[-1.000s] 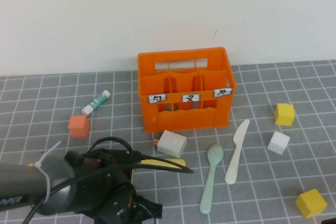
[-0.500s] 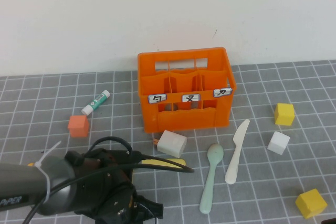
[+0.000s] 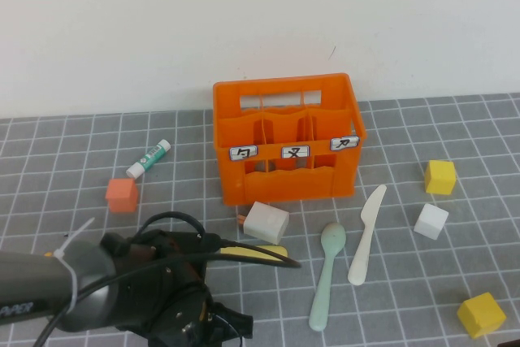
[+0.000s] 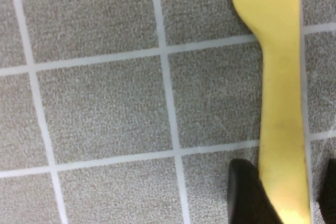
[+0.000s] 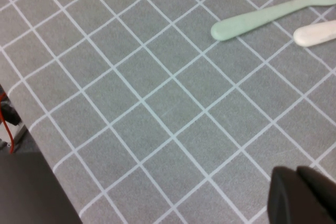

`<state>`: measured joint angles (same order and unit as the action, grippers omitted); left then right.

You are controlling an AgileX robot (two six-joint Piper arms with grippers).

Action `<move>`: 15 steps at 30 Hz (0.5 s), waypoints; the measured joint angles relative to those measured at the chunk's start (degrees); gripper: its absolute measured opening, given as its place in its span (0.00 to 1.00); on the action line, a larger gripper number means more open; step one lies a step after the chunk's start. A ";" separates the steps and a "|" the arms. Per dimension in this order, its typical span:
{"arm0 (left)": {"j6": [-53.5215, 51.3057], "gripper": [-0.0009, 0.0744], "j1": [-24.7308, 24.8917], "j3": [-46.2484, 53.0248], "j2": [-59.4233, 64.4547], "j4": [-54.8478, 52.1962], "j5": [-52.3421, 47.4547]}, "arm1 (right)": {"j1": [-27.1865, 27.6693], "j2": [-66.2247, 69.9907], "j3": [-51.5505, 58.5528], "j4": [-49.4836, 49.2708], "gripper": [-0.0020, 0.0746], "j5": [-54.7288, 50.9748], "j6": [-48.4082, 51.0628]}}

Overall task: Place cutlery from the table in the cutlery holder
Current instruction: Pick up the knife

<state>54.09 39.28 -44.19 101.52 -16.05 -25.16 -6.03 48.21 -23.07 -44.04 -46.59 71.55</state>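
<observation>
Your left tool (image 4: 286, 200) straddles yellow cutlery handle (image 4: 281, 103).
Fingers apart, handle between, on bench (image 4: 105, 108); right tool (image 5: 304, 192) together, holds nothing.

A grey, white-gridded table (image 3: 73, 160) carries an orange cutlery holder (image 3: 286, 140) near its far edge, with a glue stick (image 3: 149, 158) and an orange cube (image 3: 122, 194) to its left. Nearer lie a mint spoon (image 3: 327, 274), cream knife (image 3: 366, 234), pale yellow piece (image 3: 256, 253), white blocks (image 3: 266, 221) and yellow cubes (image 3: 439, 176).

spoon (image 3: 328, 274) left of knife (image 3: 366, 235), both before cutlery holder (image 3: 286, 137)
</observation>
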 joint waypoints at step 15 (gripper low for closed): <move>0.10 0.24 0.00 -0.69 0.88 1.83 -0.56 | 0.00 0.00 0.00 0.00 0.02 -0.02 0.00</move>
<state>54.19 39.28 -44.87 102.40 -14.21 -25.73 -6.03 48.21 -23.07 -44.04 -46.61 71.55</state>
